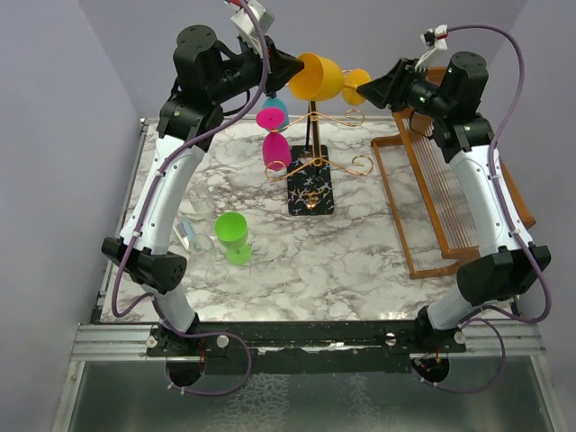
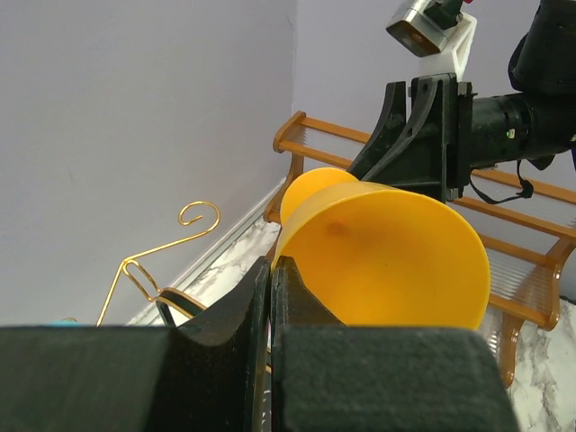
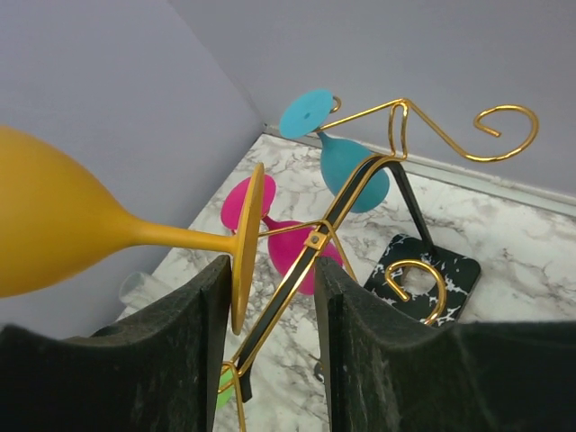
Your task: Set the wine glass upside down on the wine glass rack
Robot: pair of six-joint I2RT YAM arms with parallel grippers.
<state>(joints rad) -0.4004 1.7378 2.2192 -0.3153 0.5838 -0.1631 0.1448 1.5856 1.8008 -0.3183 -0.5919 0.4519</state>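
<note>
A yellow wine glass (image 1: pixel 317 77) is held on its side in the air above the gold wire rack (image 1: pixel 315 164), which stands on a black speckled base (image 1: pixel 310 192). My left gripper (image 1: pixel 299 67) is shut on the rim of the bowl (image 2: pixel 387 261); its jaws (image 2: pixel 272 266) stand pressed together on the thin edge. My right gripper (image 1: pixel 364 90) is open around the glass's foot (image 3: pixel 245 241), which lies against the left finger (image 3: pixel 193 315). The stem (image 3: pixel 175 236) runs left to the bowl. The rack's post and scroll arms (image 3: pixel 423 121) show below.
A pink glass (image 1: pixel 275 149) and a teal glass (image 1: pixel 274 110) hang on the rack's left side. A green glass (image 1: pixel 232 236) and a clear glass (image 1: pixel 187 234) are on the marble table (image 1: pixel 342 261). A brown wooden slatted rack (image 1: pixel 441 198) stands at the right.
</note>
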